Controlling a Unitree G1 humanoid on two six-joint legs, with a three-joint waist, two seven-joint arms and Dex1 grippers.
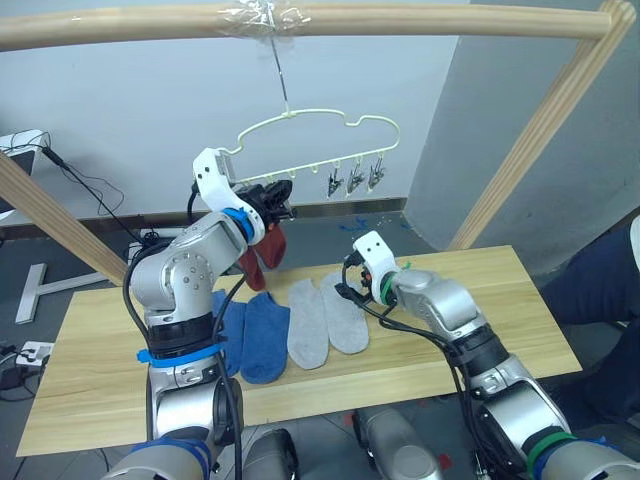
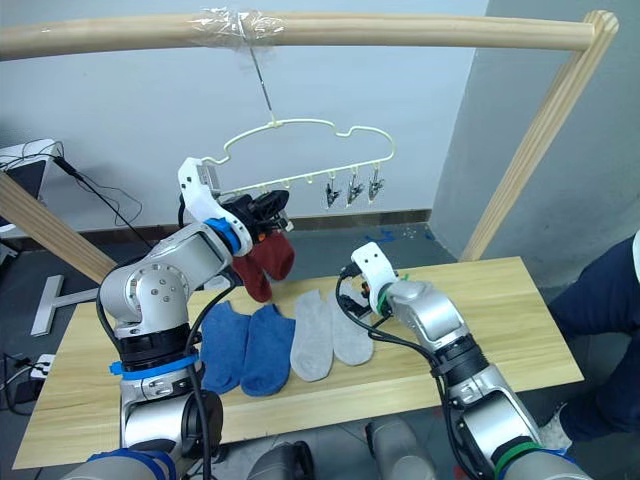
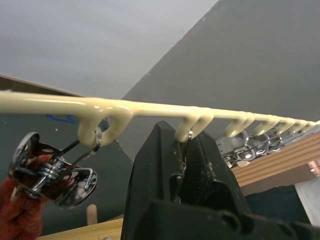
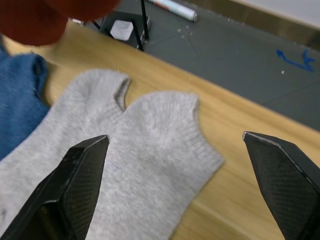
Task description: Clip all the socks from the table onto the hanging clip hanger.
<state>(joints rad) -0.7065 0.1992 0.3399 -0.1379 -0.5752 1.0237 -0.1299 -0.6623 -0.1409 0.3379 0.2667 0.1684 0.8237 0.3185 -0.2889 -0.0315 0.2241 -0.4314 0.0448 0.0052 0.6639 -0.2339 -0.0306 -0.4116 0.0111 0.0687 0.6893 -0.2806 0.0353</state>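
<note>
Grey socks lie flat on the surface directly beneath the right gripper, its jaws wide open and empty, while the left gripper, jaws closed on a hanger clip, is up at the clip hanger.

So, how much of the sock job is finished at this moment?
Done: the two rust red socks hang from the clip hanger. In hand: the left gripper is closed on another clip, while the open right gripper hovers over the light grey socks. Left: both grey and both blue socks lie on the table.
</note>
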